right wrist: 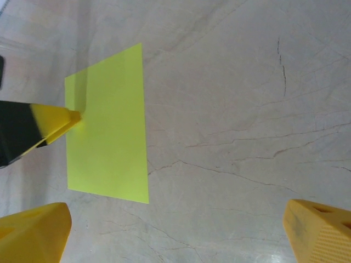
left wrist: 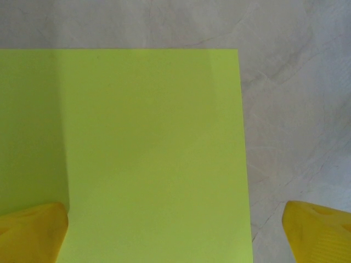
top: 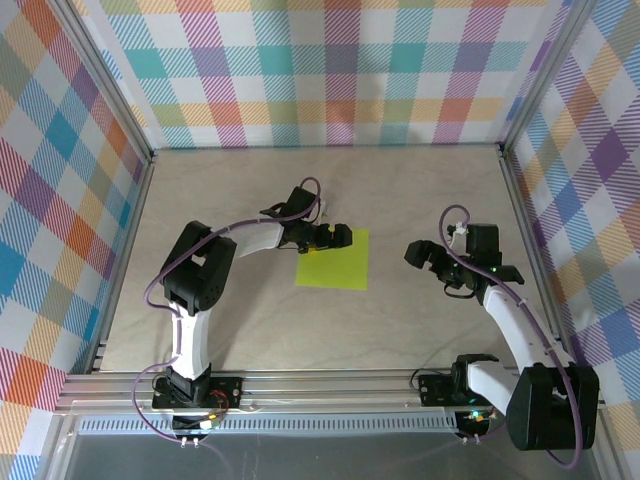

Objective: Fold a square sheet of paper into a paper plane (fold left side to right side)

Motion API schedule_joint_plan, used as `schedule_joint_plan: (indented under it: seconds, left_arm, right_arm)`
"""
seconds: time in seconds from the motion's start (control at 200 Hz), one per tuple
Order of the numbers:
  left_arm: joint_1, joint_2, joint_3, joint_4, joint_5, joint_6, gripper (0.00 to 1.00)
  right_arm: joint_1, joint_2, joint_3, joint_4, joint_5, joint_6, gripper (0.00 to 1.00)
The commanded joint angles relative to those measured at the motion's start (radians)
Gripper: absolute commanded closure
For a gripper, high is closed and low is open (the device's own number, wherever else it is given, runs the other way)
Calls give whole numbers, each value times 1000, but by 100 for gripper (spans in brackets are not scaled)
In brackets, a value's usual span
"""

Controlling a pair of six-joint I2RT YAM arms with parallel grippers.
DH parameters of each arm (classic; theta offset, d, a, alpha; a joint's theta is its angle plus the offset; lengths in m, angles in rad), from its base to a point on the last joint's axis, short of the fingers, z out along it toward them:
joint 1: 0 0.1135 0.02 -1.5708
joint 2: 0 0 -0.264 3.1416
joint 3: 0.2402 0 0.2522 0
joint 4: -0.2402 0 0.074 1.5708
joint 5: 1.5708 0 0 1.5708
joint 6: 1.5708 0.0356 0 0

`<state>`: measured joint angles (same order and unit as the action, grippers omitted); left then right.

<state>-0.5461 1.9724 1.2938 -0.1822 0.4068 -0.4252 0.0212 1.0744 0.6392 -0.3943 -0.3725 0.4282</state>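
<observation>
Beige marbled tabletop holds the square lime-green paper sheet, whose far edge the spread-fingered left gripper straddles, perhaps touching, and should pinch squarely; the right gripper, fingers also apart, waits right of it.

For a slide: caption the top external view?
Open left gripper at the far edge of the flat square sheet of paper; open right gripper apart to its right.

Both the left arm and right arm are white tubes with chunky black joints, loopy purple cables and ribbed yellow fingertips.
</observation>
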Motion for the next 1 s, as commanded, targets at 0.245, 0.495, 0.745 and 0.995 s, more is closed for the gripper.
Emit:
schedule_joint_plan:
  seconds: [0.245,0.495,0.745,0.995]
  left_arm:
    - [35,-335,-311,106,-46,-102,5]
    - [44,-370,-383,128,-24,-144,21]
    - [44,-277,-325,129,16,-173,45]
    - [44,-225,-309,96,-4,-181,49]
  right_arm:
    - [167,259,220,-97,171,-127,1]
    - [314,494,402,-57,245,-153,1]
    - [385,701,584,-65,267,-220,1]
    - [438,864,734,-89,302,-269,1]
